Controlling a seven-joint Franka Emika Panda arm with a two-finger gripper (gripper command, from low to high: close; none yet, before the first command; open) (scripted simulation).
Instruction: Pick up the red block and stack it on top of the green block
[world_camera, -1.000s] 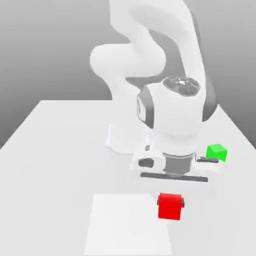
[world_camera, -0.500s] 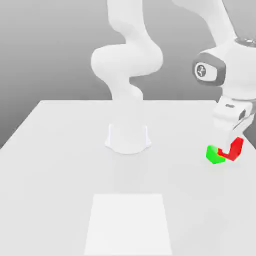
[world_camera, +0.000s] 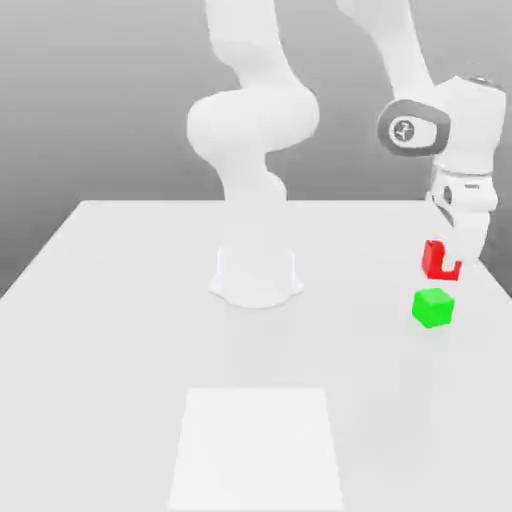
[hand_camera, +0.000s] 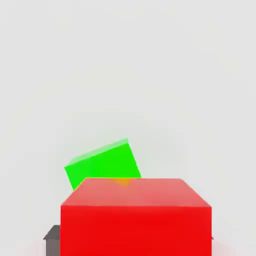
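Red block clamped in pincer, held clear above the desk on the exterior view's right, prob. so it can be lowered w/o knocking the green block, which sits just below, slightly nearer & turned rel. to it

- Red block: uniform bright red, unpatterned, its faces in lighter and deeper shades
- Green block: uniform bright green, plain, one face paler in the hand view
- Arm: white, with a dark grey ring around a wrist joint
- Tabletop: pale grey, unpatterned
- Square panel: plain white
- Background: grey, shading smoothly
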